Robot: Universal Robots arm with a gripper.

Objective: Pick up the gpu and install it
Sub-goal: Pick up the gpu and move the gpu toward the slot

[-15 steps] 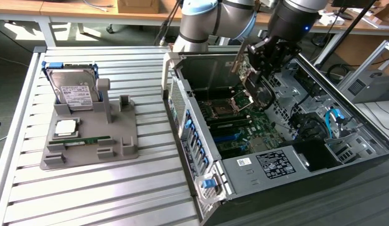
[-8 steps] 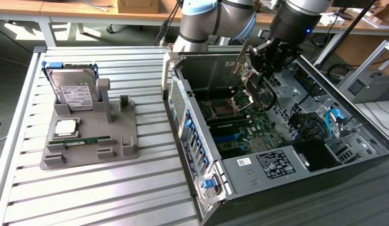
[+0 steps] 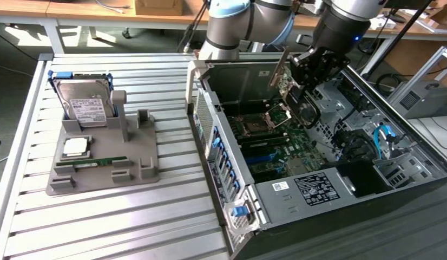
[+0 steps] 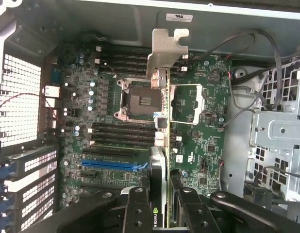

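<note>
Grasping the gpu (image 3: 287, 86) (image 4: 158, 165) on edge in clenched jaws, black fingers (image 4: 135, 211) pressing on both faces of the card. Hanging it inside the open top of the case (image 3: 209, 122), above the motherboard (image 3: 277, 157) (image 4: 91, 97) and apart from it, with the silvery bracket (image 4: 165, 51) pointing toward the case's far wall. Lining the card up past the square socket (image 4: 139, 102), the long blue slot (image 4: 113, 165) lying off to one side.

Sitting at the exterior view's left, well apart from the case, on the slatted tabletop (image 3: 137, 216): a grey tray (image 3: 140, 149). Holding in it a hard drive (image 3: 83, 100) upright at the far end, a square chip (image 3: 76, 146) flat in the middle, and a green memory stick (image 3: 93, 161) lying just in front of the chip.

Showing an Nvidia eye logo (image 4: 155, 221) on the card's edge between the jaws. Showing also a white label on the hard drive, a black-and-white sticker (image 3: 316, 188) on the case's near cover and a small white sticker (image 4: 179, 17) on the far wall, all with print too small to read.

Leaving open air on both faces of the card. Crowding in only toward the exterior view's right, with a metal drive cage (image 3: 335, 103) (image 4: 281, 126) and blue cables (image 3: 386, 141) near.
</note>
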